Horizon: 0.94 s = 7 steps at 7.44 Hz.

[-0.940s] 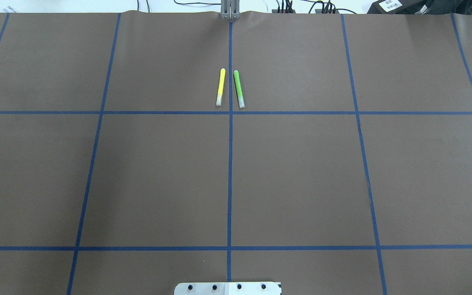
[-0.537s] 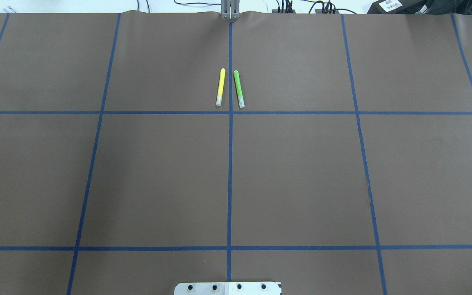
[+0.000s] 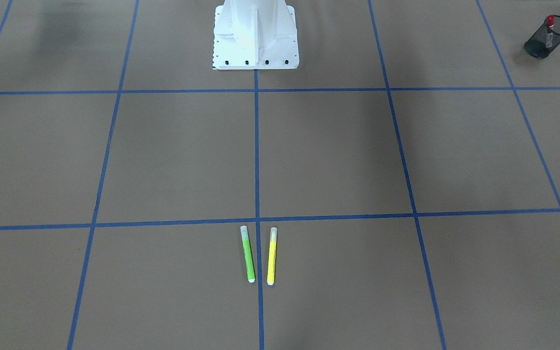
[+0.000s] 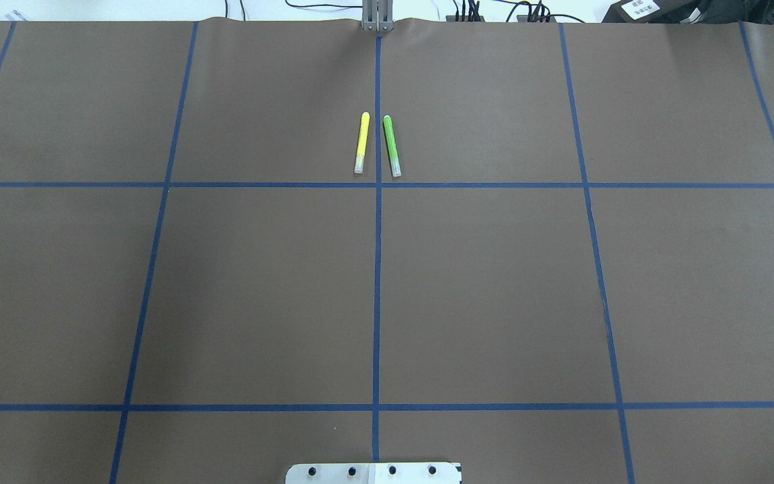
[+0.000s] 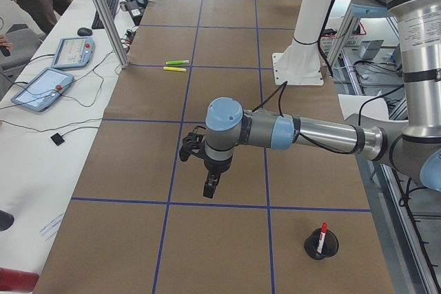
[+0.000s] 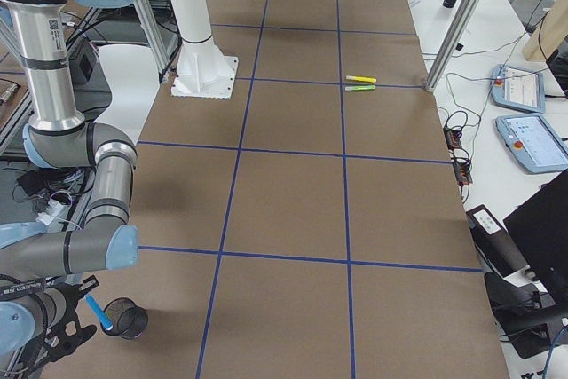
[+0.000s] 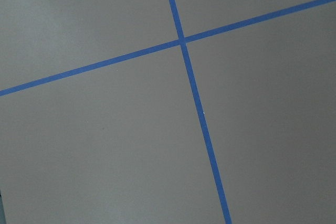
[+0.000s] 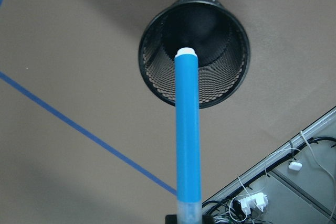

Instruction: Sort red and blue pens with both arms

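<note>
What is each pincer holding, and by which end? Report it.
Right pincer: blue pen, gripped at its translucent cap end. Left pincer: nothing visible.

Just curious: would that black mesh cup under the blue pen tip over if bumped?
Probably light: the mesh cup is thin open wire. Nothing visibly anchors it, so a nudge from the blue pen might slide or tip it.

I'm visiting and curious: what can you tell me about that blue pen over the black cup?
The blue pen is a slim, bright blue, plastic-looking marker with a white end and a translucent cap. The right gripper holds it aloft by the capped end. It tilts white end down toward the mouth of the black mesh cup; whether they touch I cannot tell.
</note>
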Each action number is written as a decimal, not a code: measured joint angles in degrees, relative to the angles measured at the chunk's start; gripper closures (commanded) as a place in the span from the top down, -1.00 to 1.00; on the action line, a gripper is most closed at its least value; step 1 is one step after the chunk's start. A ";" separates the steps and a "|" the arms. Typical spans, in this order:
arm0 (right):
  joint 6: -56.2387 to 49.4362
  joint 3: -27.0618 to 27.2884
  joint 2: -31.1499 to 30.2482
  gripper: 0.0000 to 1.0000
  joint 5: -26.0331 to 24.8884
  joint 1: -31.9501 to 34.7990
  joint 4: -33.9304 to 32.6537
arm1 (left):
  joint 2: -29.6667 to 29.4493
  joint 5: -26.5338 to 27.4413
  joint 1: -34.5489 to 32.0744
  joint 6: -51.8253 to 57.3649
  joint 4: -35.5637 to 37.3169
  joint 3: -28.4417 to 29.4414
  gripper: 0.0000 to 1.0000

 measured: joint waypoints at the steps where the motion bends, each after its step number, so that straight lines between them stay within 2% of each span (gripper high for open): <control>1: 0.18 -0.69 -0.18 -1.00 0.01 0.46 0.51 | 0.00 0.00 0.00 -0.01 0.00 -0.19 1.00; 2: 0.34 -0.96 -0.28 -1.00 0.11 0.77 0.71 | 0.02 0.00 0.00 -0.01 0.00 -0.27 1.00; 3: 0.54 -1.08 -0.28 -0.52 0.19 0.97 0.77 | 0.05 0.00 0.00 0.01 0.00 -0.29 1.00; 4: 1.24 -1.17 -0.28 0.98 0.49 1.02 0.80 | 0.07 0.00 -0.02 0.04 0.00 -0.31 1.00; 7: 4.90 -1.29 -0.19 1.00 2.15 0.74 0.94 | 0.16 -0.06 -0.09 0.08 0.00 -0.32 1.00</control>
